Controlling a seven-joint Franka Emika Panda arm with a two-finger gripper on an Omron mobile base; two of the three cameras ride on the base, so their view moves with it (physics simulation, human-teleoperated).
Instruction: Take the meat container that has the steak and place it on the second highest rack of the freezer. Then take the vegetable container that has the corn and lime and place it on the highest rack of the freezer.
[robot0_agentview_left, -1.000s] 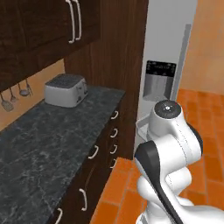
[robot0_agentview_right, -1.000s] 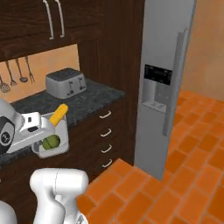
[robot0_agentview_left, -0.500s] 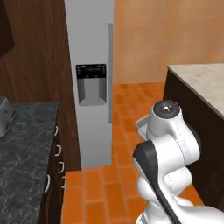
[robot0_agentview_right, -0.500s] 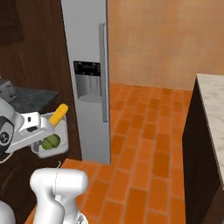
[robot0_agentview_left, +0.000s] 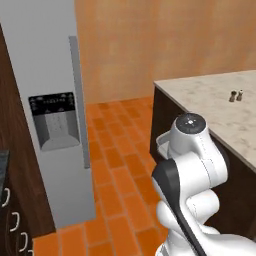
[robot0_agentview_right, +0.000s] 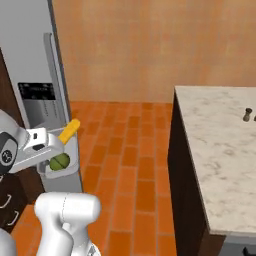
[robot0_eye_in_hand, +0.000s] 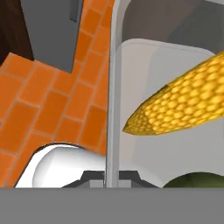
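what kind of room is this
A home kitchen, rendered rather than real: a tall silver-grey freezer with a dispenser in its door, a pale stone counter on dark cabinets, and an orange tiled floor.

An orange brick-tile floor runs back to a plain tan wall. At the right stands a dark-sided island with a pale marbled counter, two small shakers on it. Dark wood cabinets with white handles sit low at the left.
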